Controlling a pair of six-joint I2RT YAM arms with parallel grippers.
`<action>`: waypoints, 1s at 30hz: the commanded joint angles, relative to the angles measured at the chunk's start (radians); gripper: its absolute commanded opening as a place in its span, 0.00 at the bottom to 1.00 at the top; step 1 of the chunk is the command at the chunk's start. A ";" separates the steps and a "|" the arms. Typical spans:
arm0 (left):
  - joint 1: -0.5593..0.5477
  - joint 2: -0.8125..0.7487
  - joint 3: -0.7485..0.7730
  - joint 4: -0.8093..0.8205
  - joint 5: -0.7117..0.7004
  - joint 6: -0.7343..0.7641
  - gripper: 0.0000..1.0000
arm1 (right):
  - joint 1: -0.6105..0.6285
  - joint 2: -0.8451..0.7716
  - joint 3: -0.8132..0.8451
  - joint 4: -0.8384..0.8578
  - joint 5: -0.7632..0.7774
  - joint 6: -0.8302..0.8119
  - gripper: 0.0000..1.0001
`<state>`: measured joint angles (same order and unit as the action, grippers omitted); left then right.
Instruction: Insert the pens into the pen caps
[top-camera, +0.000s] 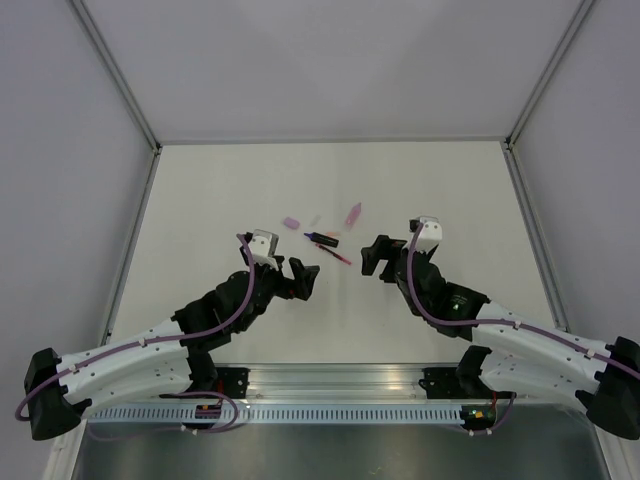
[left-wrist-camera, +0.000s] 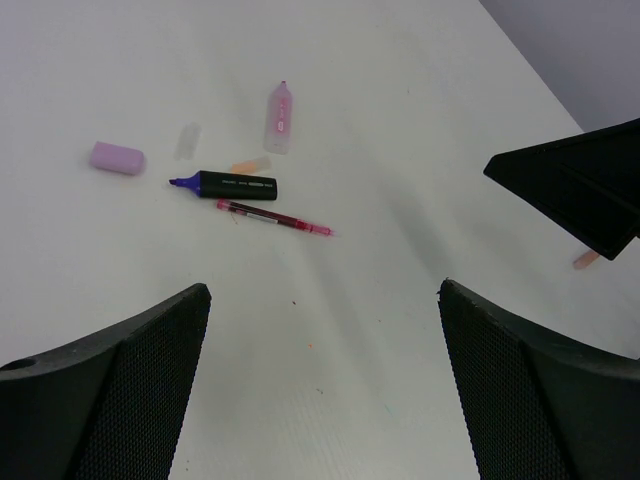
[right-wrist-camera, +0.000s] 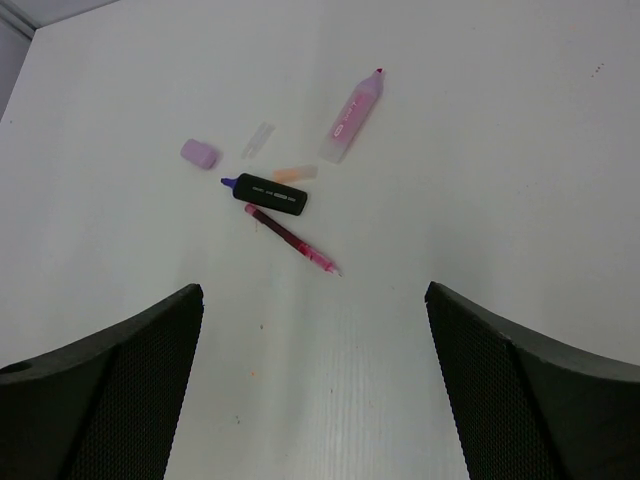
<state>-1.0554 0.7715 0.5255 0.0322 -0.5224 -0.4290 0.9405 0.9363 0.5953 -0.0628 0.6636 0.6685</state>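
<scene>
Dark pen (right-wrist-camera: 270, 195) — stubby, matte | pink-red pen (right-wrist-camera: 292, 238) — thin rod | left pincer (left-wrist-camera: 322, 288) spread | right pincer (right-wrist-camera: 312, 289) spread

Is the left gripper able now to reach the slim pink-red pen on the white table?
Probably yes: the left gripper is open, and only bare table lies between it and the slim pink-red pen.

The white table (right-wrist-camera: 500, 200) carries a dark pen (right-wrist-camera: 272, 194) just beside a pink-red pen (right-wrist-camera: 292, 240). A purple cap (right-wrist-camera: 200, 153) lies at the dark pen's ten o'clock.
</scene>
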 joint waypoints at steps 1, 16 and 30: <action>-0.002 -0.005 0.021 0.046 -0.027 0.024 1.00 | 0.003 0.025 0.050 -0.020 0.048 0.039 0.98; -0.002 -0.034 -0.047 0.104 -0.142 0.018 1.00 | -0.146 0.411 0.440 -0.327 0.156 0.173 0.89; -0.002 -0.285 -0.130 0.060 -0.278 -0.063 1.00 | -0.250 1.013 0.988 -0.463 0.013 0.306 0.75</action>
<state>-1.0554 0.5407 0.4198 0.0799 -0.7391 -0.4507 0.6945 1.8961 1.4929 -0.4732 0.6994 0.9371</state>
